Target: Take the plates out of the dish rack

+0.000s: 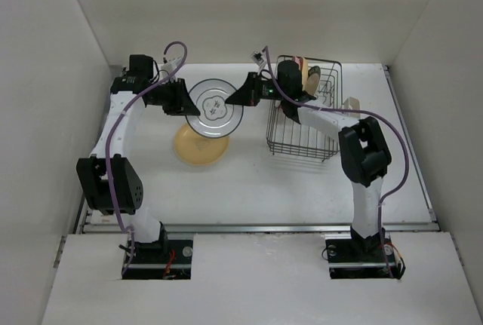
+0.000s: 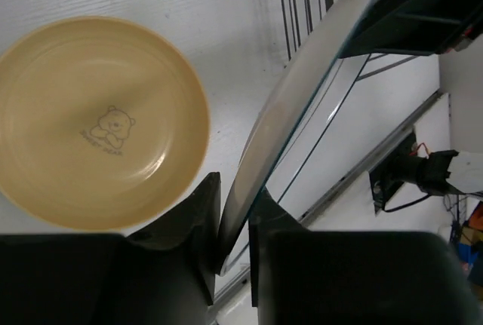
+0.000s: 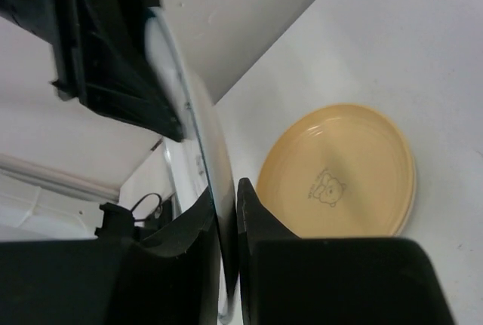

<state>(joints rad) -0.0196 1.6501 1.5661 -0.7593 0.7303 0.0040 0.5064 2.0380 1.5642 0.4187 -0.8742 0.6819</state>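
A white plate with a dark rim and a centre motif (image 1: 215, 108) is held above the table between both grippers. My left gripper (image 1: 189, 102) is shut on its left edge, and the plate shows edge-on (image 2: 302, 91) between that gripper's jaws (image 2: 235, 197). My right gripper (image 1: 243, 97) is shut on its right edge, with the rim (image 3: 192, 121) between its jaws (image 3: 226, 197). A yellow plate with a bear motif (image 1: 201, 144) lies flat on the table, partly under the held plate; it also shows in the left wrist view (image 2: 98, 121) and the right wrist view (image 3: 339, 174). The dark wire dish rack (image 1: 306, 133) stands to the right, with a cream plate (image 1: 309, 76) upright at its far end.
White walls close in the table on three sides. A small white object (image 1: 351, 104) sits just right of the rack. The right arm's elbow (image 1: 364, 151) hangs over the rack's near right corner. A metal rail (image 1: 256, 227) runs along the table's near edge.
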